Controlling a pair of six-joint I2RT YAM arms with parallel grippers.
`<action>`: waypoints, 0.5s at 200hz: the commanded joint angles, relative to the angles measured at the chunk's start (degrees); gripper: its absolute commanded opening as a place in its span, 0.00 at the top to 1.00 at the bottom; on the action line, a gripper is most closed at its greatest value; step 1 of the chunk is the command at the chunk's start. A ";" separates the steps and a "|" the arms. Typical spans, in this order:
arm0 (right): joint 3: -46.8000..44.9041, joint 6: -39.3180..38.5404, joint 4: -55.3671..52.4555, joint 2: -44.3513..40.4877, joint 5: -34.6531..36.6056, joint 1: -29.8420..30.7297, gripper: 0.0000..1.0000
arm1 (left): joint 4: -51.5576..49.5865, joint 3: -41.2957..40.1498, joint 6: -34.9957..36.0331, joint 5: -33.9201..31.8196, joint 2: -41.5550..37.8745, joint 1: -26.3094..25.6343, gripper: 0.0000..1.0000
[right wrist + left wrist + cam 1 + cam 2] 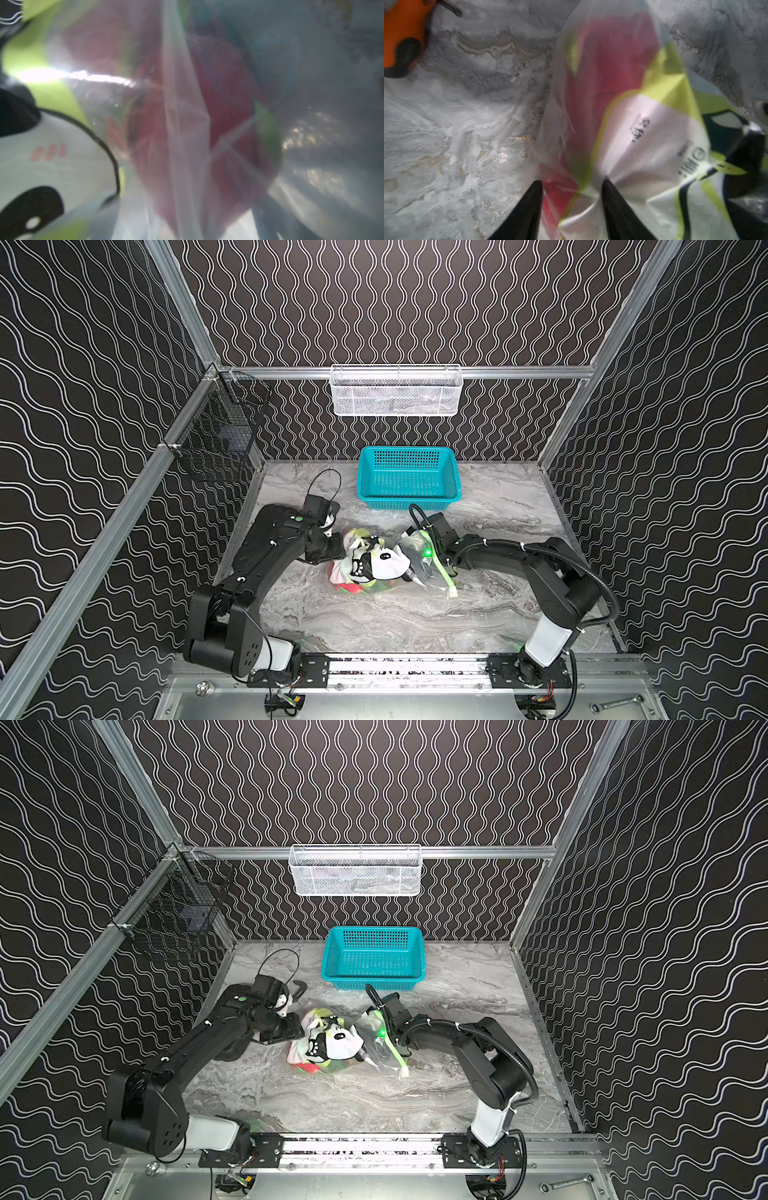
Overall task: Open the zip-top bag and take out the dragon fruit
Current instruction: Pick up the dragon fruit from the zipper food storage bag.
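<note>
The zip-top bag [382, 564] [332, 1042] lies crumpled mid-table, panda print up, with its lime-green zip strip [442, 572] toward my right arm. Red dragon fruit [353, 587] [602, 62] [228, 124] shows through the plastic. My left gripper [344, 548] [572, 185] is at the bag's closed end. Its black fingers [533, 199] stand apart with a bunched fold of bag between them, and creases fan out from one fingertip. My right gripper [417, 549] reaches into the bag's mouth end under clear film. Its fingers are hidden in the right wrist view, with the fruit ahead of it.
A teal perforated basket [409, 502] [374, 979] stands behind the bag. A white mesh basket [395, 391] hangs on the back rail and a black wire basket [216, 439] on the left rail. An orange-and-black object [400, 41] lies near my left gripper.
</note>
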 commanded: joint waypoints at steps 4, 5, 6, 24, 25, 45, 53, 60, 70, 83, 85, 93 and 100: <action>4.69 0.08 -4.50 2.67 4.70 1.32 0.03 | 3.24 -2.48 1.65 2.02 0.63 1.11 0.56; 5.02 0.02 -4.96 2.81 4.91 1.41 0.03 | 3.34 -2.61 1.70 2.05 0.61 1.14 0.56; 5.37 -0.23 -5.41 2.97 5.14 1.49 0.03 | 3.38 -2.68 1.67 2.12 0.69 1.20 0.56; 10.35 -2.99 -11.99 5.48 8.05 2.59 0.03 | 4.47 -3.29 1.99 2.74 1.20 2.10 0.57; 10.58 -3.10 -12.18 5.49 8.08 2.61 0.03 | 4.52 -3.28 2.00 2.76 1.20 2.12 0.57; 12.92 -3.08 -14.55 8.87 9.92 2.90 0.06 | 4.88 -2.97 2.62 3.74 1.89 2.80 0.57; 13.57 -3.11 -15.42 9.86 10.45 2.90 0.07 | 4.90 -2.77 2.79 3.85 2.11 2.93 0.57; 14.15 -3.21 -16.36 10.49 11.11 2.90 0.10 | 4.92 -2.67 2.96 4.01 2.25 3.01 0.58; 14.36 -3.11 -16.22 11.23 10.58 2.90 0.19 | 4.86 -2.53 3.28 3.86 2.35 3.13 0.58; 14.24 -2.53 -15.71 10.98 10.20 2.81 0.27 | 4.67 -2.39 3.66 3.35 2.29 3.10 0.58; 14.30 -2.62 -15.64 10.78 10.26 2.88 0.28 | 4.62 -2.35 3.74 3.26 2.27 3.10 0.58; 14.41 -2.83 -15.77 9.84 10.73 2.84 0.30 | 4.32 -2.12 4.09 2.75 2.20 3.11 0.58; 14.50 -3.16 -16.18 8.71 11.44 2.84 0.32 | 4.07 -1.98 4.36 2.22 2.10 3.10 0.58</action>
